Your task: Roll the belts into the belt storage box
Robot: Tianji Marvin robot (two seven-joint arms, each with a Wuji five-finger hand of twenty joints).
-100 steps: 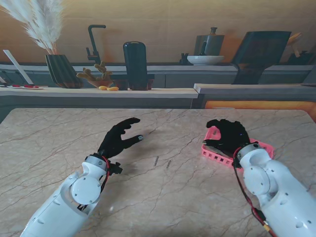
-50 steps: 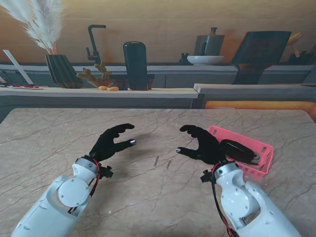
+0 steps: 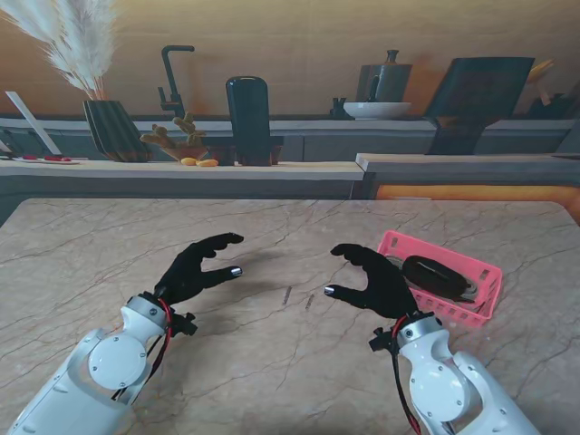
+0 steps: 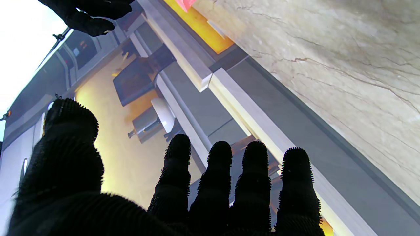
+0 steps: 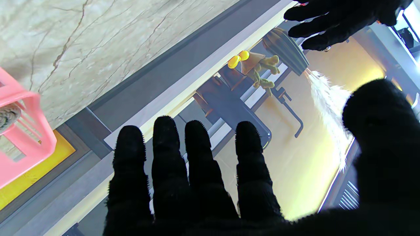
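Pink belt storage box (image 3: 453,281), rolled belt (image 3: 435,275) inside, sits right of our right hand (image 3: 376,276), which has withdrawn from it, fingers spread and empty. Left hand (image 3: 195,269) likewise empty, drawn nearer. Wrist views: both hands splayed; the deposit seems complete.

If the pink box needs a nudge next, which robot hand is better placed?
Right. The right robot hand is open beside the pink box holding the rolled belt; the left robot hand is open but far across the table.
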